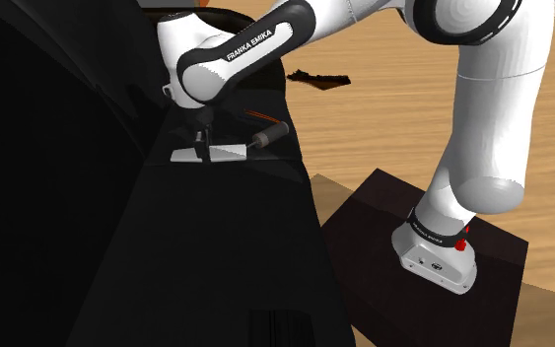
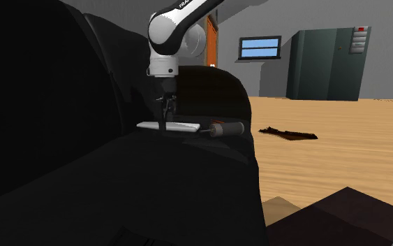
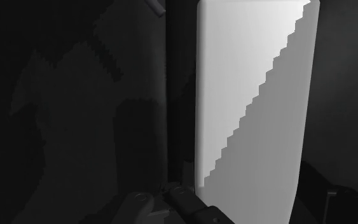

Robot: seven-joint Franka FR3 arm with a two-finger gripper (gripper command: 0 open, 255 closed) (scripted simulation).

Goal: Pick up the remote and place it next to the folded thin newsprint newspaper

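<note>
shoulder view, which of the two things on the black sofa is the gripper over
The flat pale slab, directly under the gripper; the dark cylinder lies beside it, toward the shoulder view's right.

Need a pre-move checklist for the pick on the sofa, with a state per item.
1. Gripper at the white slab: ok, it comes straight down onto the slab.
2. Hold on the slab: cannot tell.
3. Slab lying flat on the dark sofa: ok.
4. Dark cylinder clear of the slab: cannot tell. Its reddish end lies close to the slab's end.
5. Which of the two is the remote: cannot tell. Neither shows buttons or print.
6. Newspaper spot confirmed: cannot tell, for the same reason.
</note>
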